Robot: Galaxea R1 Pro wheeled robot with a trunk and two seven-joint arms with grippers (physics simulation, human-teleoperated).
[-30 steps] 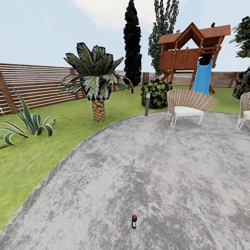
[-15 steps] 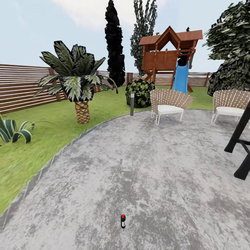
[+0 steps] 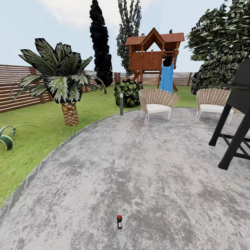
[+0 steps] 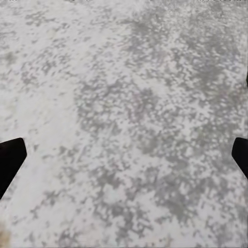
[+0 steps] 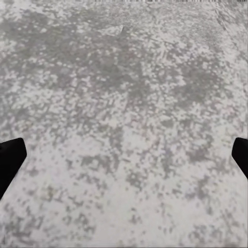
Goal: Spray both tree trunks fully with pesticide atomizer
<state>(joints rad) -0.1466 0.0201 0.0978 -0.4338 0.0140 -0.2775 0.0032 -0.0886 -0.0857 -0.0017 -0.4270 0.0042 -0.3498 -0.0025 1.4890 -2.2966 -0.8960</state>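
Swung right across mottled grey paving floor (image 3: 149, 166), small red-capped dark atomizer bottle (image 3: 119, 222) low centre, ungrasped; left pincer (image 4: 124, 155) and right pincer (image 5: 124, 155) wide apart, empty.

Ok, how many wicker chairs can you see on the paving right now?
2. One wicker chair stands at the far edge of the paving, near the round shrub. The second chair is further right, partly hidden behind the black grill stand. More could be out of frame.

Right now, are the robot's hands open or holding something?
Left gripper: open, holding nothing, above the grey paving.
Right gripper: open, holding nothing, above the same paving.
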